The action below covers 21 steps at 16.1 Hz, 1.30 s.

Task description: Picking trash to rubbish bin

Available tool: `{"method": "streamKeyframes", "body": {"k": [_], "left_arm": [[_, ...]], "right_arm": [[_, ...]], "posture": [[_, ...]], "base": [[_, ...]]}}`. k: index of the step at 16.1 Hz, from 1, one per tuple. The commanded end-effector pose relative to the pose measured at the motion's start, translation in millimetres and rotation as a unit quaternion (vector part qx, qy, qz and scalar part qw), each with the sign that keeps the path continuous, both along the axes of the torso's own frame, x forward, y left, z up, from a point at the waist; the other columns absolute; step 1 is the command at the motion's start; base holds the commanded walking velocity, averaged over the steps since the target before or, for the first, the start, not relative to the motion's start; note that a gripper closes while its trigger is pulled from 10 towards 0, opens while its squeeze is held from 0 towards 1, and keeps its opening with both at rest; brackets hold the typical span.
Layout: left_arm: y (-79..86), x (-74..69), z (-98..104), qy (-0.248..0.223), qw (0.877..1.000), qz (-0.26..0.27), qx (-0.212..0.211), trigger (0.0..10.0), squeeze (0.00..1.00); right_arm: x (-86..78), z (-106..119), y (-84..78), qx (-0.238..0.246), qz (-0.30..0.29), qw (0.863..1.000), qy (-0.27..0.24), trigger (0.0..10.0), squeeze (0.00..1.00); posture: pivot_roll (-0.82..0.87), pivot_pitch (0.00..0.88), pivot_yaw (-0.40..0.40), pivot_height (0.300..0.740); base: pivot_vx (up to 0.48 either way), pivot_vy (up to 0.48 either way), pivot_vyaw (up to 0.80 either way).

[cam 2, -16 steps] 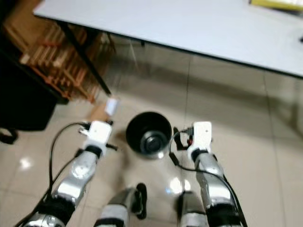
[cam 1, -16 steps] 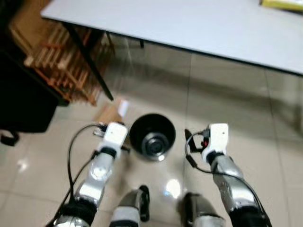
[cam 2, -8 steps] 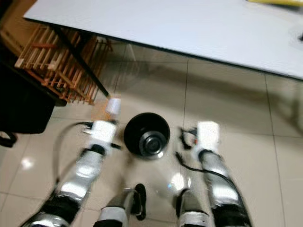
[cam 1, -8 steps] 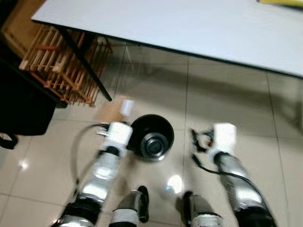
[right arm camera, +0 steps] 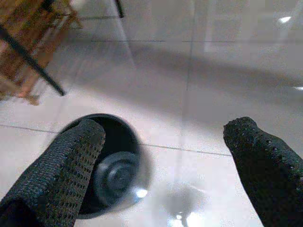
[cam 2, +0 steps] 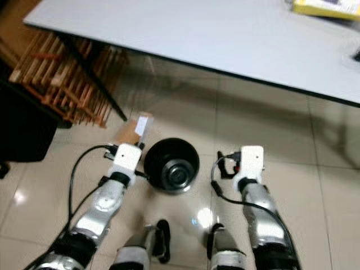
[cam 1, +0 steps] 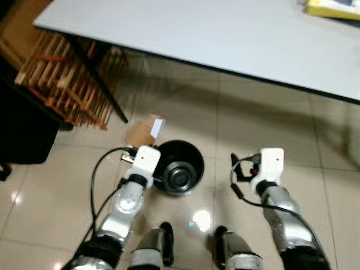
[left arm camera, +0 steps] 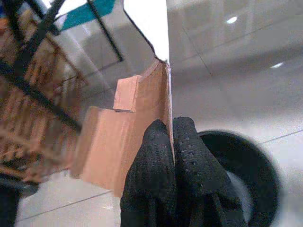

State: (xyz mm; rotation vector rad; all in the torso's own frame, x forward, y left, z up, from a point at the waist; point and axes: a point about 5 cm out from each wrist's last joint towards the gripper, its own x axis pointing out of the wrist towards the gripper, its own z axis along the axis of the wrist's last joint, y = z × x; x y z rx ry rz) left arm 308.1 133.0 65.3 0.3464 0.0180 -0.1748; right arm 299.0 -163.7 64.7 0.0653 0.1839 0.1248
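My left gripper [left arm camera: 171,142] pinches a flat piece of brown cardboard [left arm camera: 125,137] by its edge, fingers [left arm camera: 151,156] pressed tight on it, so the scrap stands upright with its white face [left arm camera: 149,21] turned sideways. From the head I see the cardboard [cam 2: 135,128] held just beside the black bin [cam 2: 171,166], at its far left rim and not yet over the mouth. I judge I need a short swing to my right before letting go, or the piece may catch the rim and fall to the tiles [cam 1: 259,129]. My right gripper [right arm camera: 165,161] hangs wide apart and holds nothing, the bin [right arm camera: 111,165] showing between its fingers [right arm camera: 66,156]; that arm [cam 1: 270,180] waits on the bin's other side. Beyond stand a grey table [cam 1: 225,28] and, to my left, a wooden rack [cam 1: 62,79]
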Motion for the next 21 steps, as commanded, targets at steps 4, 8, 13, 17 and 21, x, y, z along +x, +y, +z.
{"method": "streamKeyframes", "body": {"k": [4,8,13,17,21], "left_arm": [[2.1,-4.5,-7.2,0.015,1.0,0.002,0.004,10.0,0.0],[2.7,-4.6,-7.4,0.015,1.0,0.0,0.005,10.0,0.0],[1.3,-3.3,-6.5,0.014,1.0,-0.005,0.007,10.0,0.0],[0.2,-3.0,-6.6,0.014,1.0,-0.006,0.007,10.0,0.0],[-3.9,-5.8,-8.6,0.018,1.0,-0.018,-0.006,10.0,0.0]], "right_arm": [[-5.4,-8.7,1.3,-0.003,0.005,1.0,0.018,10.0,0.0],[-6.0,-9.7,2.3,-0.003,0.007,1.0,0.019,10.0,0.0],[-5.9,-10.1,2.8,-0.004,0.007,1.0,0.018,10.0,0.0],[-5.5,-10.1,2.3,-0.004,0.006,1.0,0.019,10.0,0.0],[-6.4,-10.8,2.1,-0.003,0.004,1.0,0.02,10.0,0.0]], "posture": [[0.08,0.334,0.111,0.74],[0.08,0.33,0.116,0.74],[0.07,0.318,0.119,0.74],[0.07,0.319,0.12,0.74],[0.08,0.331,0.119,0.74]], "base": [[0.265,0.0,0.0],[0.266,0.0,0.0],[0.266,0.0,0.0],[0.263,0.0,0.0],[0.0,0.0,0.0]]}}
